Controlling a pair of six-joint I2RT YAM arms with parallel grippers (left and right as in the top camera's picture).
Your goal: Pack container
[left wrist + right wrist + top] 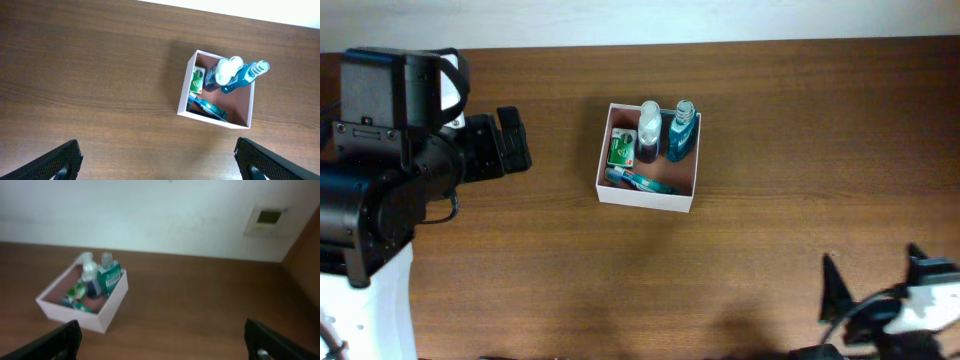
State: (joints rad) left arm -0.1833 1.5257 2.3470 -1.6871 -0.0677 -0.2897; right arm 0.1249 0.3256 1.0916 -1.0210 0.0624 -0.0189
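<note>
Container [645, 194] sits mid-desk [790, 120], toward the far edge. Inside: spray bottle [649, 128], teal bottle [681, 135], green packet [623, 149]. Left pincer [159, 162] and right pincer [162, 340] both released, spread wide, well apart from it.

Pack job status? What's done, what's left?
Looks packed: container holds green packet, spray bottle, teal bottle and a teal item lying flat. In hand: nothing; left gripper and right gripper are open, away from it. Remaining: probably nothing; no loose items show on the table.
</note>
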